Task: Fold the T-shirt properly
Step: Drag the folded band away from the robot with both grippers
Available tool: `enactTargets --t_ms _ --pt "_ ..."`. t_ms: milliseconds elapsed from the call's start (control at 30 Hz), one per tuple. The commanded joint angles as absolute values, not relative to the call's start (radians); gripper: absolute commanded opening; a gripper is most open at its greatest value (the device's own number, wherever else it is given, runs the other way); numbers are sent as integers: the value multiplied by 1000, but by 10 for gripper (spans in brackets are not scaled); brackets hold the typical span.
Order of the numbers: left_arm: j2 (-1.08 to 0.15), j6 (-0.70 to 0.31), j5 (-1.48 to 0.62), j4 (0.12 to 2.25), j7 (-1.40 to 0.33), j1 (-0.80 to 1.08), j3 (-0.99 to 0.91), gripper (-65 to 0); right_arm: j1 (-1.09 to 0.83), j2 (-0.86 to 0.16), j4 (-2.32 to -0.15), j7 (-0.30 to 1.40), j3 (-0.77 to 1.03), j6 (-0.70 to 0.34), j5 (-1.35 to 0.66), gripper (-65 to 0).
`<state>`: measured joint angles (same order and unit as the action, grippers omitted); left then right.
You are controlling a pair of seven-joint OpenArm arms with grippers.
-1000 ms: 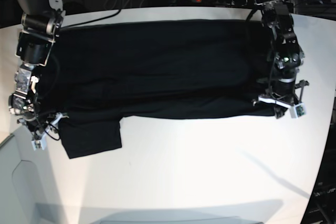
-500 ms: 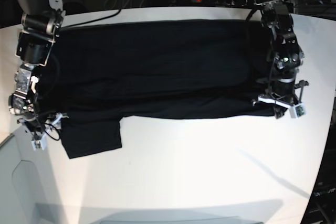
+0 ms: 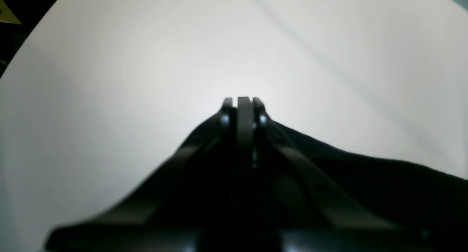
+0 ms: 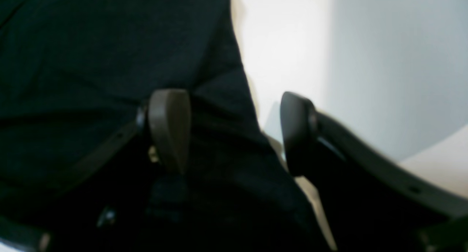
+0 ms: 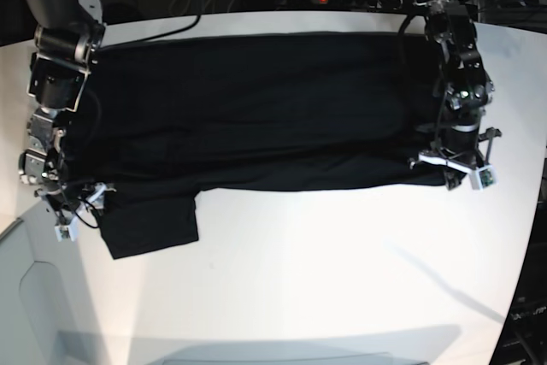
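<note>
T-shirt [image 5: 256,108] edge pinched in left hand [image 3: 243,102]; right hand [image 4: 234,131] spread over sleeve.

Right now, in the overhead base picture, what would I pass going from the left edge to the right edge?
Right gripper → T-shirt's sleeve flap → the T-shirt's long black body → left gripper → bare white table.
</note>
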<state>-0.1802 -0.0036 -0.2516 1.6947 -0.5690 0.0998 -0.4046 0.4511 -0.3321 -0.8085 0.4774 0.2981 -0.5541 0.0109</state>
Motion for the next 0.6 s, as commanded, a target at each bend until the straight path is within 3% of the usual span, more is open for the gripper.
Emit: enactTargets --t_ms 0,100,233,300,400,567 --pt "-193 -4 -248 1716 -541 88 -410 -650 473 -344 -820 472 294 -575 1 -268" --pt "-193 -4 -248 1716 -541 88 -410 -650 470 -344 -820 475 294 -615 1 -367" --pt "-193 -4 -248 1716 -541 88 -410 -650 450 -344 -826 473 294 -661 1 -581" --pt "-193 -4 -248 1716 -541 88 -410 -650 452 -344 -826 473 294 -659 2 -650" --pt "-191 -4 -248 1718 -541 88 -410 -650 452 -348 -837 472 298 -662 4 -650" --pt "-189 -4 -251 1747 -541 90 -410 -650 390 -346 -1049 475 303 -664 2 -650"
